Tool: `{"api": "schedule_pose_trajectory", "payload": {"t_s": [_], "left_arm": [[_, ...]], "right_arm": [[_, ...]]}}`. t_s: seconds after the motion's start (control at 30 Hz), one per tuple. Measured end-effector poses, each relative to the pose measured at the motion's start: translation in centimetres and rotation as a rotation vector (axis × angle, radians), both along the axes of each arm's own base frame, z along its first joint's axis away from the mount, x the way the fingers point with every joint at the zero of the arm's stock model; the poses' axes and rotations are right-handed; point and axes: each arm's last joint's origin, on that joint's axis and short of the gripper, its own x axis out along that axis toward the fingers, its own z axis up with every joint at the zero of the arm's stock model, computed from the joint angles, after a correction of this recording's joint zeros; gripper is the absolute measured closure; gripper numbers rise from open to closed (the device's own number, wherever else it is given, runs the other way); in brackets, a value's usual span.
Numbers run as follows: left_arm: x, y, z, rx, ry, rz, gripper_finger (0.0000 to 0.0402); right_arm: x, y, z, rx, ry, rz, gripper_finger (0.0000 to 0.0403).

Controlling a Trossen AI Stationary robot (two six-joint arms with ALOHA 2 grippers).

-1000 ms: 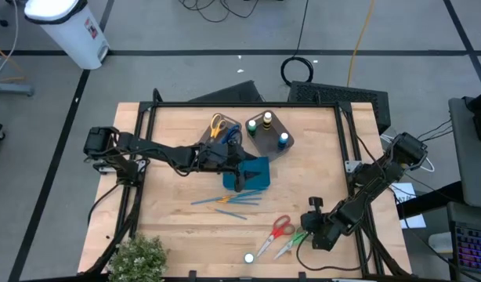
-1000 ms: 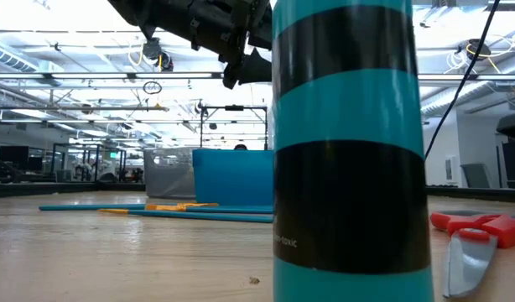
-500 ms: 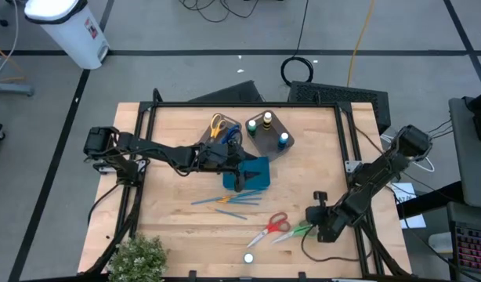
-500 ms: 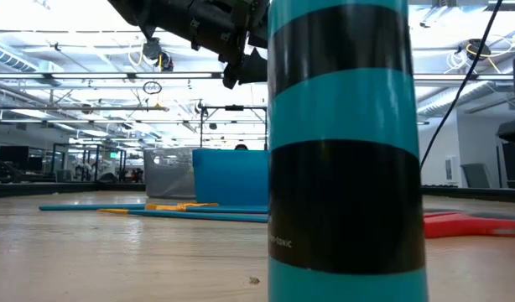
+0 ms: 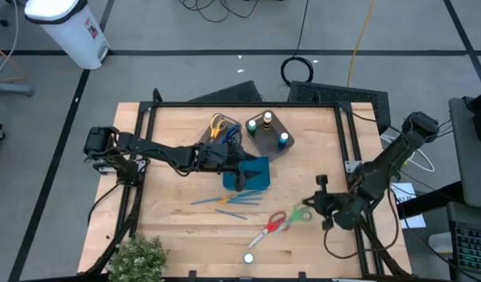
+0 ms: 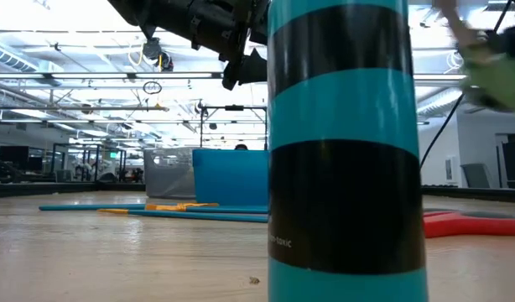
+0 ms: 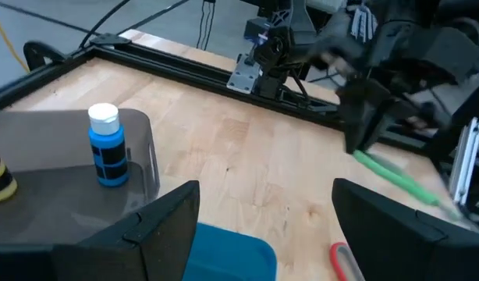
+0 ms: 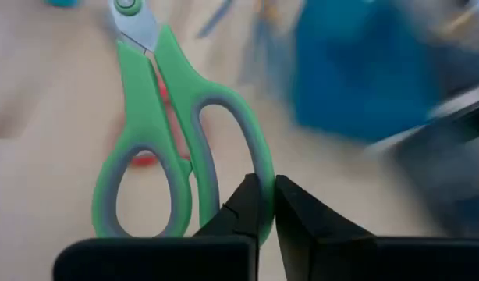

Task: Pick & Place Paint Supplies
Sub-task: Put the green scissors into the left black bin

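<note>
The green scissors [image 5: 298, 214] are up in my right gripper [image 5: 312, 207], near the table's right side; they also show in the right wrist view [image 8: 157, 125] and blurred in the low view [image 6: 491, 65]. Red scissors [image 5: 270, 225] lie flat on the wood beside them. A teal-and-black paint bottle [image 5: 248, 257] stands near the near edge and fills the low view [image 6: 341, 143]. Blue and orange brushes [image 5: 225, 200] lie mid-table. My left gripper [image 5: 239, 183] hovers open over the teal tray [image 5: 258, 174], touching nothing. My right gripper pinches the rim of one handle loop [image 8: 260, 168] of the green scissors between its two fingertips [image 8: 290, 207]. The fingers come from the table's right side, slanting down. The scissors are lifted clear of the table, blades [image 8: 134, 23] pointing away from the gripper.
Two grey-brown bins sit at the far middle: one holds yellow and blue scissors [image 5: 222, 128], the other paint bottles [image 5: 269, 131], a blue one showing in the left wrist view [image 7: 107, 146]. A plant [image 5: 139, 257] stands at the near left corner. Bare wood lies on the table's left.
My right gripper, shut on the green scissors, has risen and moved toward the far edge, lifting them clear of the table. The red scissors slid and turned a little as the green ones came away. The left arm kept still.
</note>
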Motion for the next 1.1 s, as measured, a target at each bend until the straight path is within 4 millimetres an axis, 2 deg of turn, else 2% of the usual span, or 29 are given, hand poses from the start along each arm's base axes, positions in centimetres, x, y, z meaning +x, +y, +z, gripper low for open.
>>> {"api": "schedule_pose_trajectory", "payload": {"t_s": [0.2, 0.33, 0.53, 0.67, 0.87, 1.1], "left_arm": [[0.0, -0.4, 0.1, -0.100, -0.012, 0.009, 0.0105], [0.0, -1.1, 0.2, -0.156, -0.030, -0.050, 0.0105], [-0.1, -2.4, 0.2, -0.158, -0.016, -0.103, 0.0105], [-0.2, -2.4, -0.2, -0.159, 0.020, -0.096, 0.0105], [-0.2, -1.6, -0.4, -0.175, 0.034, -0.036, 0.0105], [-0.3, -1.1, -0.8, -0.189, 0.078, -0.011, 0.0112]], "right_arm": [[1.5, -1.3, 0.8, -0.496, -0.104, 0.004, 0.0395], [3.3, -2.2, 1.3, -0.678, -0.090, 0.004, 0.0393], [6.1, -4.1, 1.9, -0.839, -0.072, -0.069, 0.0394], [7.5, -5.1, 2.6, -0.902, -0.096, -0.123, 0.0395], [8.8, -5.7, 3.4, -0.945, -0.147, -0.167, 0.0395], [9.5, -5.9, 3.1, -0.974, -0.140, -0.147, 0.0395]]}}
